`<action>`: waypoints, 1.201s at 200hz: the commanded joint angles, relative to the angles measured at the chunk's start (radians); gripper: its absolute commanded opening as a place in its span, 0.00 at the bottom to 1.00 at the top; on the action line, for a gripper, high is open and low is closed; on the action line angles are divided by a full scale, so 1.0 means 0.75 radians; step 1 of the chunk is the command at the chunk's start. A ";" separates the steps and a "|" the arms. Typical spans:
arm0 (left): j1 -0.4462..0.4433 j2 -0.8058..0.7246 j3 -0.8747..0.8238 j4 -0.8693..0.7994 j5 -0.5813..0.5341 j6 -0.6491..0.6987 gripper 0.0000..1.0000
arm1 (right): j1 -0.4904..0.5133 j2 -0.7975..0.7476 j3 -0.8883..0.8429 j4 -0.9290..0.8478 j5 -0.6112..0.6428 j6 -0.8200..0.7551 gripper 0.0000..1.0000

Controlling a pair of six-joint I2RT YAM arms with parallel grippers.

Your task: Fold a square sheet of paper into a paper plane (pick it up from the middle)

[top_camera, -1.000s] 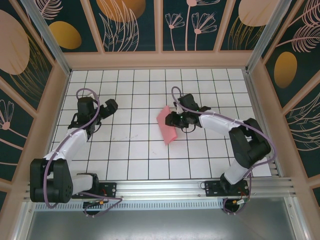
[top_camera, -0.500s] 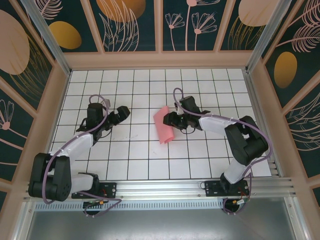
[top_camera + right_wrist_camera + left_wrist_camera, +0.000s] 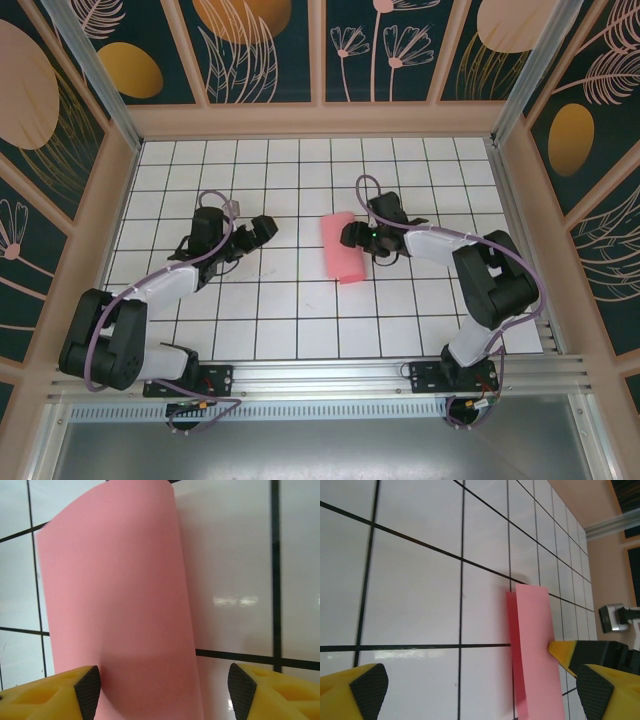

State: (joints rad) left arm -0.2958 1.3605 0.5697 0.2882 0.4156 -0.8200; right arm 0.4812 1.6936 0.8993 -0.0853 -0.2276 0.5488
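Right wrist view first: my right gripper (image 3: pixel 162 686) has its jaws standing well apart, not pinching anything. The sheet of paper (image 3: pixel 120 590) lies between them on the white tiles. One jaw sits right at the paper's edge and I honestly can't tell if it's touching. The other has a strip of bare tile between it and the paper. The far end of the paper looks curved over instead of creased flat. There's a darker band across it near my jaws, and the frame cuts off the near end.

Left wrist view: my left gripper (image 3: pixel 481 687) is spread as wide as it goes, holding nothing, with tile and the near part of the paper showing between the jaws. Further out the paper shows two layers, a darker one peeking out beside the lighter top one. Its near end is cropped off there too. A yellow fingertip of the right gripper meets the paper's far edge, though real contact is hard to make out.

Top external view: the paper lies as a folded pink strip on the tabletop (image 3: pixel 280 300), a bit right of centre. My right gripper is just beside it and my left gripper is near but apart from it.
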 commanded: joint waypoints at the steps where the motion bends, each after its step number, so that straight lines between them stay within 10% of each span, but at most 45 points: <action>1: -0.055 0.050 0.042 0.103 0.046 -0.039 0.99 | -0.027 -0.035 -0.038 -0.036 0.034 -0.033 0.69; 136: -0.368 0.427 0.289 0.315 -0.108 -0.255 0.79 | -0.085 0.095 -0.059 -0.002 -0.020 -0.042 0.59; 240: -0.389 0.652 0.505 0.161 -0.169 -0.224 0.78 | -0.048 0.299 -0.033 -0.083 0.058 -0.142 0.63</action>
State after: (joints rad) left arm -0.5819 1.8225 0.9012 0.4526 0.3271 -0.9901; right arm 0.4194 1.7641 0.9161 -0.1497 -0.2333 0.5068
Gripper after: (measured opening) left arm 0.791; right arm 0.624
